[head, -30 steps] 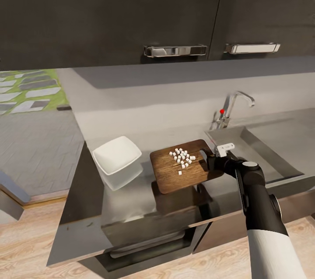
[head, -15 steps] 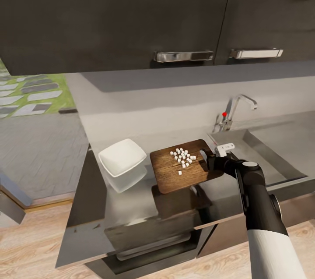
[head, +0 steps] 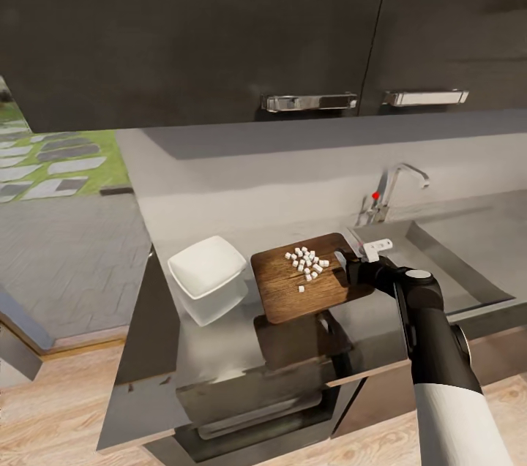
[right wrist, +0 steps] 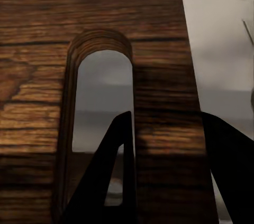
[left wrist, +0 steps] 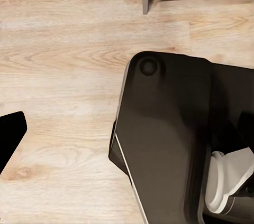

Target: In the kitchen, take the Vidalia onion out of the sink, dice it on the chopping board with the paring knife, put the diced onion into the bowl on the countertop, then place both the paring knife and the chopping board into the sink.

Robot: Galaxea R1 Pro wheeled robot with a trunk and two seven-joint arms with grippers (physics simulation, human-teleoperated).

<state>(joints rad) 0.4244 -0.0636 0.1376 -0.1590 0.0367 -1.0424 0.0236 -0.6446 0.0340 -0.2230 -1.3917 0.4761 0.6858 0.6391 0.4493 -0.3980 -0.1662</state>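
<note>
The dark wooden chopping board (head: 282,287) hangs a little above the grey countertop (head: 219,349) and casts a shadow on it. Several white onion dice (head: 306,263) lie on the board. My right gripper (head: 348,265) is shut on the board's end by the slot hole (right wrist: 100,102), and the board (right wrist: 95,7) sits between its dark fingers (right wrist: 114,171). The white square bowl (head: 207,270) stands just left of the board. The steel sink (head: 468,261) lies to the right. A slim reddish sliver (head: 356,241) by the sink's corner may be the paring knife. One left finger (left wrist: 10,134) hangs over the floor.
The chrome tap with its red knob (head: 391,192) rises behind the sink. Dark wall cabinets with metal handles (head: 309,102) hang overhead. The countertop ends just left of the bowl, with wood floor beyond. My dark base (left wrist: 169,145) stands on the floor.
The whole view has shifted, so the camera moved. The board and right gripper keep their place in the picture, and the bowl now stands a little closer to the board.
</note>
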